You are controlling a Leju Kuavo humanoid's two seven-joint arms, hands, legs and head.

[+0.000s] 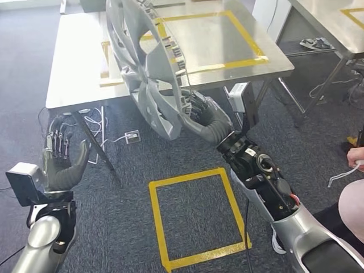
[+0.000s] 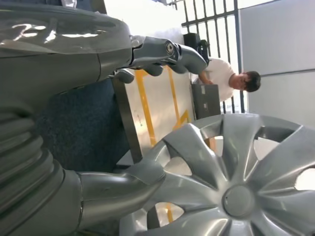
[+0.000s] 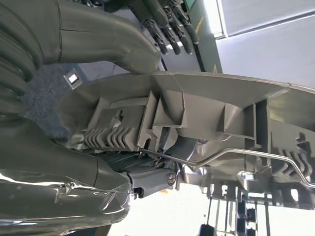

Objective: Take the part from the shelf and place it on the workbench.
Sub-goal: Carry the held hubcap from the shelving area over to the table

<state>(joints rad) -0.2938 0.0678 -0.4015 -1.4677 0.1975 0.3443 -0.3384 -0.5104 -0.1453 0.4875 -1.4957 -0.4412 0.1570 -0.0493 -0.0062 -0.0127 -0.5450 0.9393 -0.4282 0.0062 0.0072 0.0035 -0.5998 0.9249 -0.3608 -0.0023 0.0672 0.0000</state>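
Note:
The part is a silver wheel cover (image 1: 144, 65) with curved spokes, held upright on edge above the near edge of the metal workbench (image 1: 77, 62). My right hand (image 1: 202, 114) grips its lower rim, thumb on one side and fingers on the other. In the right wrist view the rim's ribbed inner side (image 3: 178, 118) runs between my thumb and fingers. My left hand (image 1: 62, 162) is low at the left, fingers spread and holding nothing, apart from the cover. The left wrist view shows the cover's spoked face (image 2: 237, 187) beyond my empty left hand (image 2: 111, 118).
Yellow tape marks a square on the workbench top (image 1: 240, 57) and another on the carpet (image 1: 193, 219). Cables and a floor socket (image 1: 132, 136) lie under the bench. A second table (image 1: 330, 23) stands at the right. A person's arm (image 1: 354, 187) is at the right edge.

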